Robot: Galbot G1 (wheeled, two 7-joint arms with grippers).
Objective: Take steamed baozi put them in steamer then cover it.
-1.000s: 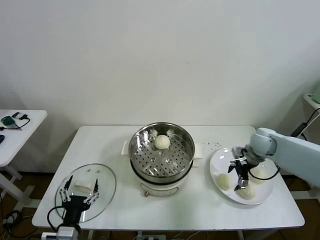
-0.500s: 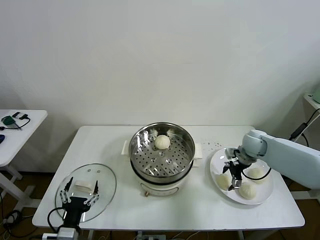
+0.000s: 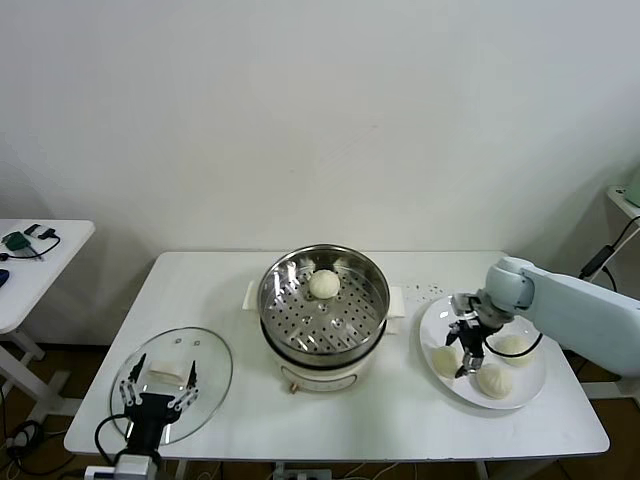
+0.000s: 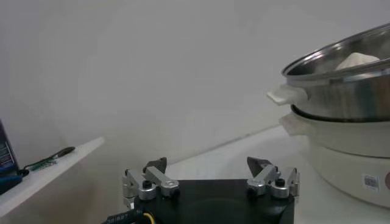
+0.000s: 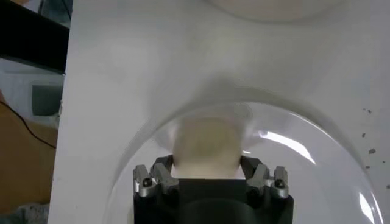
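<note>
Looking like a lab test setup: bare white wall (image 3: 320, 120), plain white table (image 3: 220, 300), side table (image 3: 40, 262) holding electronics.

The right claw (image 3: 460, 353) reaches down at the frame's right, fingers spread. The left claw (image 3: 157, 393) hangs open, lower left.

Right gripper (image 3: 461, 349) over plate (image 3: 527, 390), baozi (image 3: 447, 361) between spread jaws; left gripper (image 3: 158, 385) above glass lid (image 3: 213, 372).

The bun (image 5: 206, 148) is being partly hidden by the right gripper (image 5: 207, 173). The steamer (image 4: 341, 122) is being cut off by the frame edge.
</note>
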